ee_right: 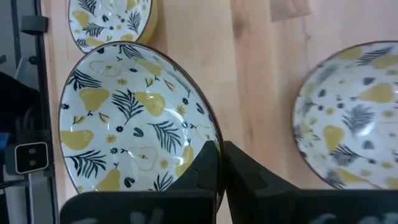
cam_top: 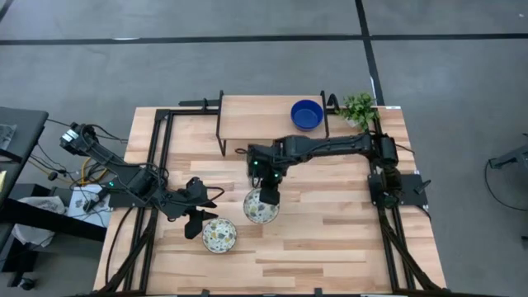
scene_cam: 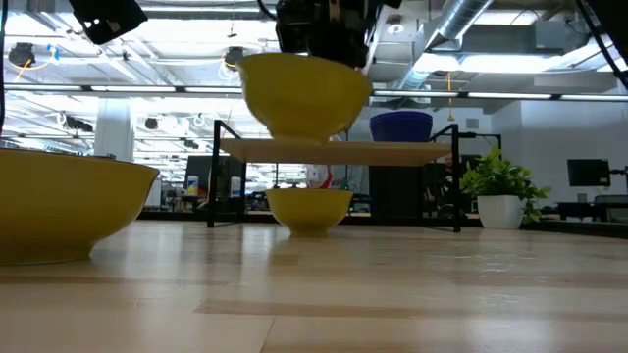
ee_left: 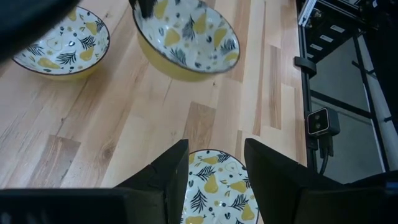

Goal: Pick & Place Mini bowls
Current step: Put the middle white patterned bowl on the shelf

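Observation:
My right gripper [cam_top: 266,191] is shut on a mini bowl [ee_right: 137,124], yellow outside and white inside with yellow pears and dark leaves. The low view shows that bowl [scene_cam: 304,93] in the air over mid-table. My left gripper [ee_left: 214,152] is open. Its fingers are high in the air, clear of a second patterned bowl [ee_left: 221,186] that sits on its base near the table's near left [cam_top: 219,235]. A third patterned bowl [ee_left: 62,40] rests on the table. A cobalt blue bowl [cam_top: 307,114] sits on the raised shelf. My right gripper pinches the patterned bowl by its rim [ee_right: 214,146], one finger inside the bowl and one outside. The fingers come from above, pointing down. The bowl is lifted clear of the table and hangs about level below them [scene_cam: 304,93].
A black-framed wooden shelf [cam_top: 256,124] stands along the far side and carries the blue bowl. A small green potted plant [cam_top: 359,107] stands at the far right corner. Black rails run along the table's left and right edges. Bare wood lies on the near right [cam_top: 346,239].

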You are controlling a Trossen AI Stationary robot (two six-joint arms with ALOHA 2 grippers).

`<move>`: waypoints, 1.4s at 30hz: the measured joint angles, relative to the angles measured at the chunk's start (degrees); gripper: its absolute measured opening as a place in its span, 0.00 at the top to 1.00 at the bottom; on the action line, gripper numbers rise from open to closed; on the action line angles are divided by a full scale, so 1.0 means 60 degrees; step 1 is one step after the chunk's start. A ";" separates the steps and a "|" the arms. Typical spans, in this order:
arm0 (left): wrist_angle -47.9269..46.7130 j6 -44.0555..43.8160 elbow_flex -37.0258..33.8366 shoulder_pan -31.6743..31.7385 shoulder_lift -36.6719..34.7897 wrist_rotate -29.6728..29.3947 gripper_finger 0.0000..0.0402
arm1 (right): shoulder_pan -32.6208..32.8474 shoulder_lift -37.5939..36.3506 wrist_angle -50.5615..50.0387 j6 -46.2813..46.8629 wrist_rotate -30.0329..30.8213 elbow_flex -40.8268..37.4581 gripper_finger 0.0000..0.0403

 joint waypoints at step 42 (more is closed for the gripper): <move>0.0088 0.0452 0.0000 0.1921 -0.0022 -0.0496 0.62 | -0.3953 0.0025 -0.1409 -0.0158 0.0794 0.3677 1.00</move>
